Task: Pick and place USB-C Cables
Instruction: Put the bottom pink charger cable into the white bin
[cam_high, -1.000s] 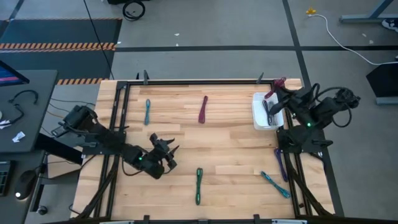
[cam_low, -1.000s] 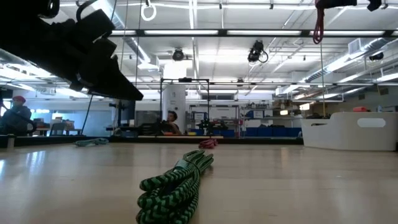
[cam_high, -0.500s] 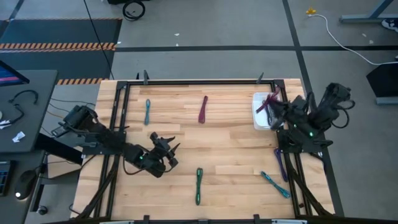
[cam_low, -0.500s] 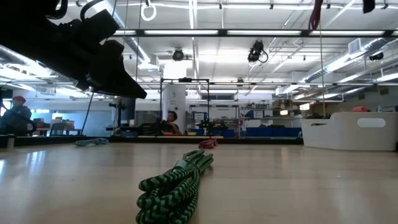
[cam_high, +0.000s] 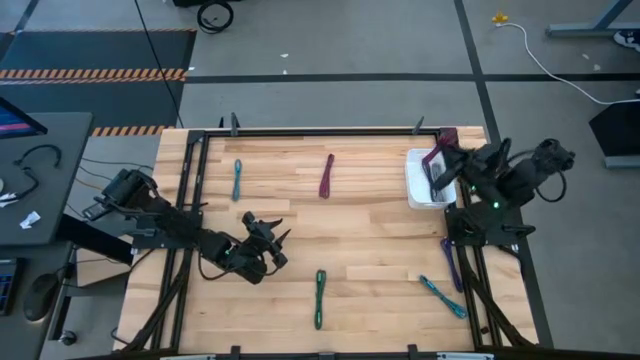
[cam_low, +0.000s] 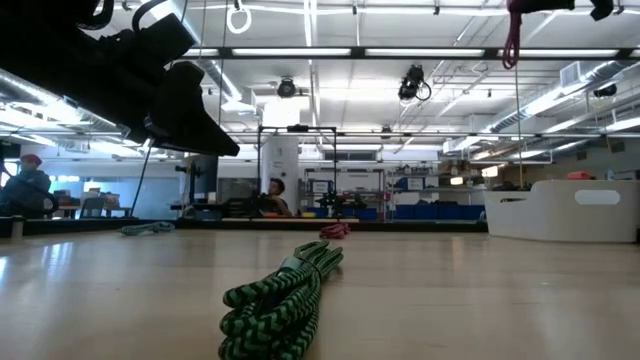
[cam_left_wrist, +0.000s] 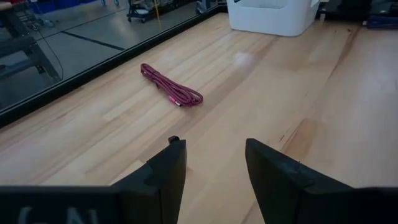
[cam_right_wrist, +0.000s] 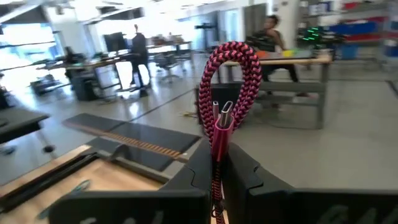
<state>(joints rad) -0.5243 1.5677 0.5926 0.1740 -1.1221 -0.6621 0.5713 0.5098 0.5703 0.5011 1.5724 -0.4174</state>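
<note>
My right gripper (cam_high: 441, 157) is shut on a red-and-black braided USB-C cable bundle (cam_right_wrist: 229, 74) and hovers over the white bin (cam_high: 416, 190) at the table's far right. In the low view that cable (cam_low: 513, 35) hangs high above the bin (cam_low: 560, 212). My left gripper (cam_high: 268, 244) is open over bare wood at the table's left middle, with a maroon cable (cam_left_wrist: 171, 92) lying ahead of it. Other cables lie flat on the table: teal (cam_high: 237, 180), maroon (cam_high: 327, 175), green (cam_high: 319, 298), teal (cam_high: 442, 296) and purple (cam_high: 452, 265). My right gripper pinches the braided cable bundle between its two fingers (cam_right_wrist: 249, 174), just behind the metal plugs (cam_right_wrist: 221, 116). The folded loop end (cam_right_wrist: 231, 53) sticks out past the fingertips. The bundle is lifted clear, above the bin.
Dark cables lie in the white bin. A black frame rail (cam_high: 320, 131) runs along the table's far edge, and more rails run down both sides. The green cable (cam_low: 285, 295) lies close to the low camera. Bare wood spans the table's middle. People sit in the room beyond.
My right gripper, holding the cable, swung a little toward the table's left and near side over the bin, then came back toward the far right. The cable stayed pinched and lifted throughout.
</note>
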